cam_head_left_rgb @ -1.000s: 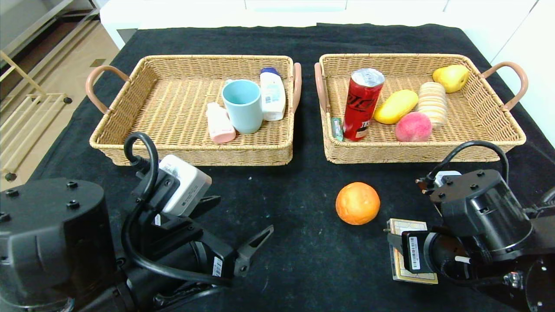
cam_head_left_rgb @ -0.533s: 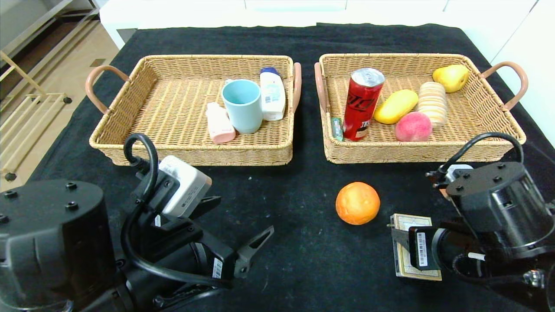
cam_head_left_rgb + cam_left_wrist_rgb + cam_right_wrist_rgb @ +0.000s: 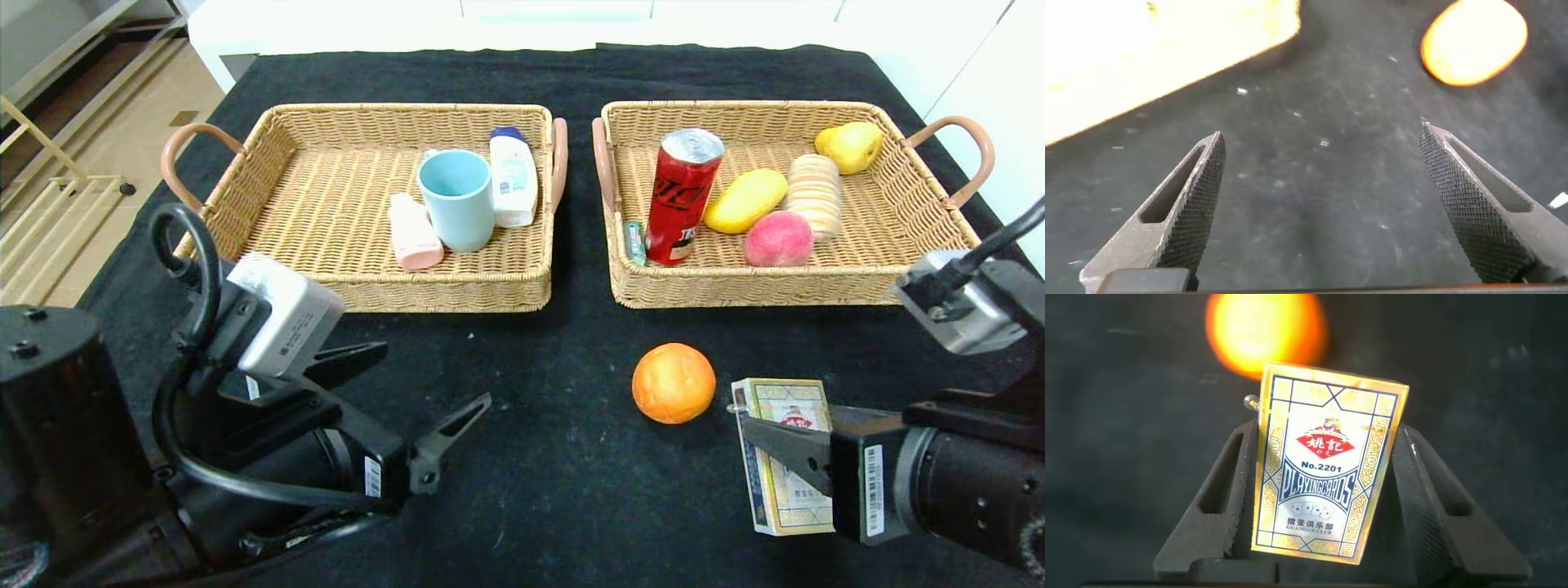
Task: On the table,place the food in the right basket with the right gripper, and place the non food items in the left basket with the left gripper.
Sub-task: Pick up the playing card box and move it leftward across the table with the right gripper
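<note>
A playing-card box (image 3: 788,457), gold and blue, sits between the fingers of my right gripper (image 3: 747,441) at the near right, and the gripper is shut on it. The right wrist view shows the box (image 3: 1327,474) face-on, a finger against each long side of it. An orange (image 3: 673,382) lies on the black cloth just left of the box and behind it. My left gripper (image 3: 433,376) hovers open over bare cloth at the near left, holding nothing. In the left wrist view the orange (image 3: 1474,41) lies well beyond the gripper (image 3: 1321,131).
The left basket (image 3: 359,294) holds a blue cup (image 3: 457,200), a white bottle (image 3: 513,175) and a pink tube (image 3: 412,233). The right basket (image 3: 784,286) holds a red can (image 3: 682,196), a mango (image 3: 744,200), a peach (image 3: 778,238), a striped roll (image 3: 814,194) and a pear (image 3: 849,147).
My right arm has risen with the card box, which now stands tilted up in the grip. The left arm has shifted only slightly. The orange has not moved.
</note>
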`<state>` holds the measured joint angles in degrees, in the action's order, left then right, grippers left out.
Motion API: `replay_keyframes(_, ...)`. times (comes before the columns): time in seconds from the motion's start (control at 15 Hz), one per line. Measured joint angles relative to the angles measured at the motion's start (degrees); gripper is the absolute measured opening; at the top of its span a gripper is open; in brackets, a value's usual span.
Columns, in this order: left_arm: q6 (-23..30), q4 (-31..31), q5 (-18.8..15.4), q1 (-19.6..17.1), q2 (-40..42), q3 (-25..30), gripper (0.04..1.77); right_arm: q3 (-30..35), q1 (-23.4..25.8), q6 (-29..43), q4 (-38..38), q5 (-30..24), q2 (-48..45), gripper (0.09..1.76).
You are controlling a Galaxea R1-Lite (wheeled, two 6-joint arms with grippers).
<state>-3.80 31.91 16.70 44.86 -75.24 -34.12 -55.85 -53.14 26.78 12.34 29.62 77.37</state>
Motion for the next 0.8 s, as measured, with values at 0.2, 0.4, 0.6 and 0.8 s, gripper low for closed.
replay_keyframes(0.2,-0.6,-2.8,0.0,-1.6,2.2,-1.4,1.72,-4.2,-5.0,-0.3,0.3,-0.2,-0.5,1.07)
replay_keyframes(0.4,-0.9,-5.0,0.0,-3.0,4.8,-3.0,1.72,-8.7,-8.1,1.1,-1.5,-1.3,2.4,1.07)
replay_keyframes(0.6,-2.0,-5.2,0.0,-3.7,6.5,-3.4,1.72,-12.4,-9.6,1.9,-3.9,-4.5,7.0,1.07)
replay_keyframes(0.8,-2.5,-5.2,0.0,-3.9,7.7,-3.5,1.72,-14.5,-10.2,2.0,-7.5,-6.4,11.5,1.07)
